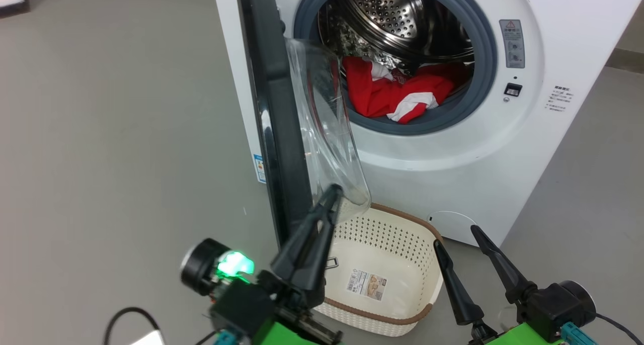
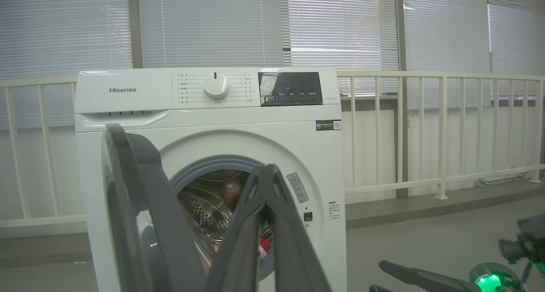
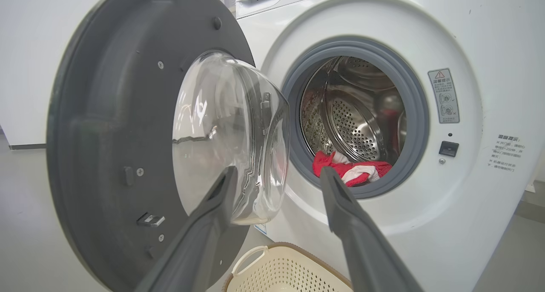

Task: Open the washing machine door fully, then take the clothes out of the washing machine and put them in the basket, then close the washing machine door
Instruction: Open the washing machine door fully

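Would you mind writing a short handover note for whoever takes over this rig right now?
Left gripper: shut, holding nothing, tips by the lower glass edge of the washing machine door; contact unclear.
Right gripper: open, empty, to the right of the basket.
Things: door swung wide, about square to the washing machine front; clothes at the mouth of the drum; basket on the floor below the opening, no clothes in it.
Done: door opened, perhaps not fully.
Left: move the clothes into the basket, then close the door.
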`<state>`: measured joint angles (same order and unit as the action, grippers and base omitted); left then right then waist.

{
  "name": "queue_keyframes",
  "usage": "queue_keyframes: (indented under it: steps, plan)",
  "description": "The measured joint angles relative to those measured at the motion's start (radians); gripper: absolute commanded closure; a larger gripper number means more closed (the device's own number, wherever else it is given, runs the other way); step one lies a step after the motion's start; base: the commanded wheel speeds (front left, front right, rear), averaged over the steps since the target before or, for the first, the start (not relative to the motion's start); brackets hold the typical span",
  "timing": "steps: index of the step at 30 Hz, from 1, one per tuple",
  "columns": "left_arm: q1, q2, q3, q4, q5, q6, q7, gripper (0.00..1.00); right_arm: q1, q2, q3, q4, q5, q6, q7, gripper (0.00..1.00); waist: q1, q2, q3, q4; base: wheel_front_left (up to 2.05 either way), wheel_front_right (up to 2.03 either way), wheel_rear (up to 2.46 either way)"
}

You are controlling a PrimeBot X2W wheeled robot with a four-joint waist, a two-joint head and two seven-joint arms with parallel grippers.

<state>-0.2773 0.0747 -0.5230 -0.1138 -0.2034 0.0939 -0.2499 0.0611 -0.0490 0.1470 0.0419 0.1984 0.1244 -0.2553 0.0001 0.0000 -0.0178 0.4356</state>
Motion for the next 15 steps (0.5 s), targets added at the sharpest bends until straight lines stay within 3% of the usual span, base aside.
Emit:
queue_keyframes:
  steps: [5, 15]
  plan:
    - [-0.008, -0.006, -0.054, 0.063, -0.012, -0.024, 0.034, 1.0, -0.001, 0.0, 0.0, -0.004, 0.001, 0.0, 0.0, 0.0, 0.0, 0.0, 0.008, -0.019, 0.0, 0.0, 0.0]
    - [-0.008, -0.011, -0.067, 0.2, -0.049, -0.023, 0.091, 1.0, -0.009, 0.0, 0.004, -0.007, 0.001, 0.0, 0.0, 0.0, 0.0, 0.0, 0.037, -0.043, 0.0, 0.0, 0.0]
